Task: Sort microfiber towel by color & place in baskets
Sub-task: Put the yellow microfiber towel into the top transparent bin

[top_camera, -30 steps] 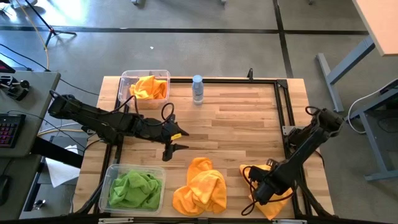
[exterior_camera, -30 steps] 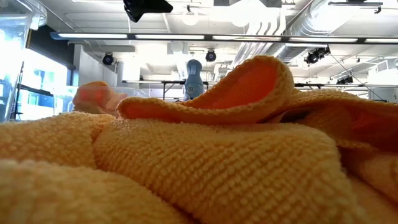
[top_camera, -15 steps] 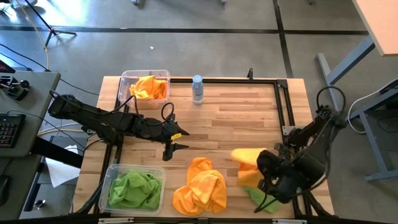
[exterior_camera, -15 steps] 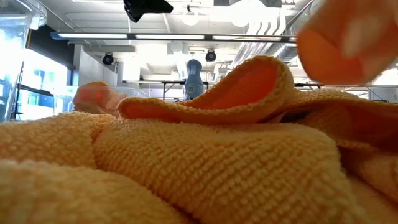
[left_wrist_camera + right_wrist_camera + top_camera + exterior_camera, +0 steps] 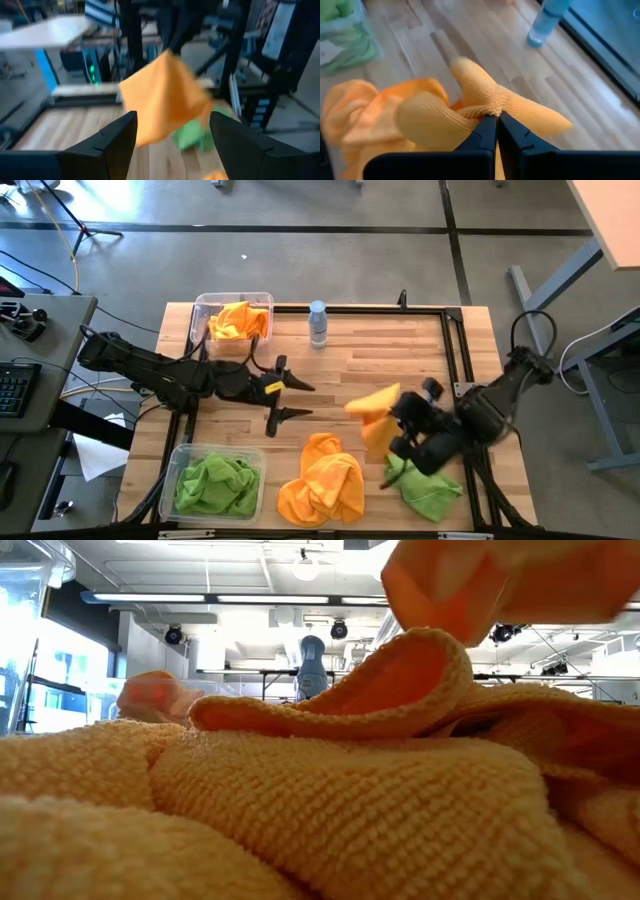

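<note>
We note the right tool [image 5: 496,119] clenched on a pinched fold of an orange towel [image 5: 376,412], lifted above the table [image 5: 370,350]. Soft, light, limp; it drapes. Left tool [image 5: 285,398] released, mid-table.

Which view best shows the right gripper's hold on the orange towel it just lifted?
The right wrist view: the right gripper is shut on the orange towel, pinching a fold. The high view shows it hanging off the arm; the left wrist and low views show only blurred cloth.
</note>
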You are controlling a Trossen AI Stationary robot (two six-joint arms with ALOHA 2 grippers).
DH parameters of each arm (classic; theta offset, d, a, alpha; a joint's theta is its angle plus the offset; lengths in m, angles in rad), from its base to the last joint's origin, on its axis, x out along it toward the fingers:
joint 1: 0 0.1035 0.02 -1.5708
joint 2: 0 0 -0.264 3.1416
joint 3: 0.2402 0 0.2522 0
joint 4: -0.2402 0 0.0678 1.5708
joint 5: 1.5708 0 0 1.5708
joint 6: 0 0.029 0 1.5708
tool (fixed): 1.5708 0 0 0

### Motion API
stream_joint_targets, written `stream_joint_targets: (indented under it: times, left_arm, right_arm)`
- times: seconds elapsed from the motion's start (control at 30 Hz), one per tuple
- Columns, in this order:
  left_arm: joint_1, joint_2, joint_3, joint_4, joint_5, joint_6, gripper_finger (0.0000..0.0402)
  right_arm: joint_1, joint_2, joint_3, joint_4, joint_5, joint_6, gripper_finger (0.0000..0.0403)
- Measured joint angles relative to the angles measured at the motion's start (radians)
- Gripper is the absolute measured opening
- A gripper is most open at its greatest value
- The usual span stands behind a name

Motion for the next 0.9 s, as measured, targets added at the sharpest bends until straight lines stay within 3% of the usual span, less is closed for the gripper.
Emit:
stream_joint_targets:
  times: [0.13,0.4,0.7,0.9]
  left_arm:
    - [0.013,0.036,0.042,0.025,0.023,-0.001,0.0236]
    - [0.048,0.215,0.245,-0.032,0.049,0.036,0.0236]
    - [0.112,0.351,0.404,-0.070,0.088,0.055,0.0236]
    - [0.123,0.402,0.420,-0.132,0.134,0.036,0.0236]
  right_arm:
    - [-0.096,0.000,0.000,0.144,-0.011,-0.214,0.0000]
    - [-0.232,0.000,0.000,0.377,-0.073,-0.549,0.0000]
    - [-0.281,0.000,-0.001,0.484,-0.140,-0.697,0.0000]
    - [-0.280,0.000,-0.001,0.548,-0.138,-0.773,0.0000]
